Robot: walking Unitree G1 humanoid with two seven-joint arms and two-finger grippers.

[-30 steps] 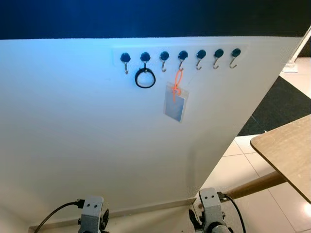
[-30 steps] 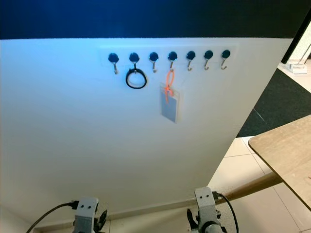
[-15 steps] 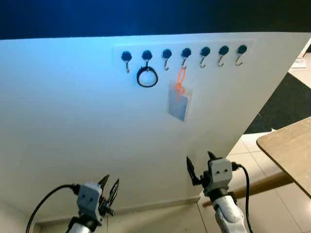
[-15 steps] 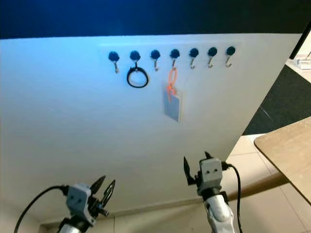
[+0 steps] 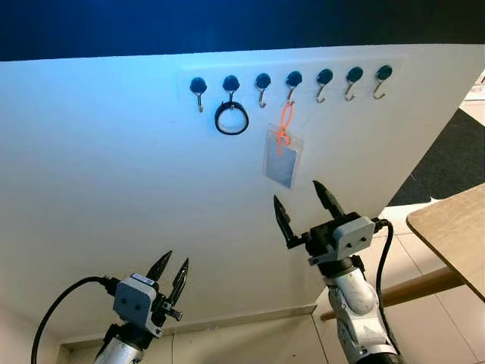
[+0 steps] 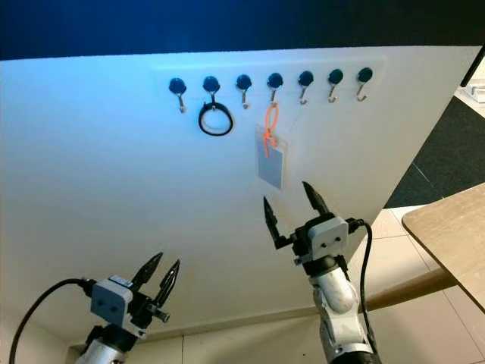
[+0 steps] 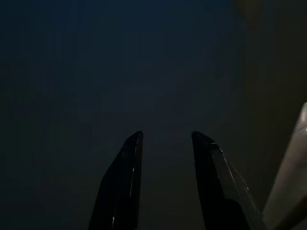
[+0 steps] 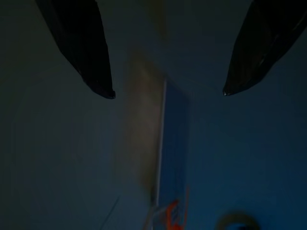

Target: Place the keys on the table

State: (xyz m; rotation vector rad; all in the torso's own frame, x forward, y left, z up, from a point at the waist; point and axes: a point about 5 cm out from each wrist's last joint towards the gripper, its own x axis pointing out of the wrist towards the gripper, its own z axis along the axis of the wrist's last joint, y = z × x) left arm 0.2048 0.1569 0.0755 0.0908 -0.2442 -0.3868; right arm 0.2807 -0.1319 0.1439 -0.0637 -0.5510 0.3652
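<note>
1. Just below the hanging card pouch, the right gripper [image 5: 305, 205] is raised in front of the white wall panel [image 5: 114, 189], its two black fingers spread wide with nothing between them.
2. Directly above its fingertips hangs the keys' tag, a clear card pouch [image 5: 281, 158] on an orange strap [image 5: 285, 121]; the gripper is close to it but apart. No separate keys can be made out.
3. Strap and pouch hang from the fourth hook [image 5: 292, 83] of a row of seven dark-knobbed hooks.
4. On the second hook [image 5: 230, 86] hangs a black ring [image 5: 231, 119].
5. Low at the robot's left, the left gripper [image 5: 172, 268] points up, fingers narrowly parted and empty.
6. Off to the right stands the wooden table [image 5: 455, 235] over a tiled floor [image 5: 447, 318].
</note>
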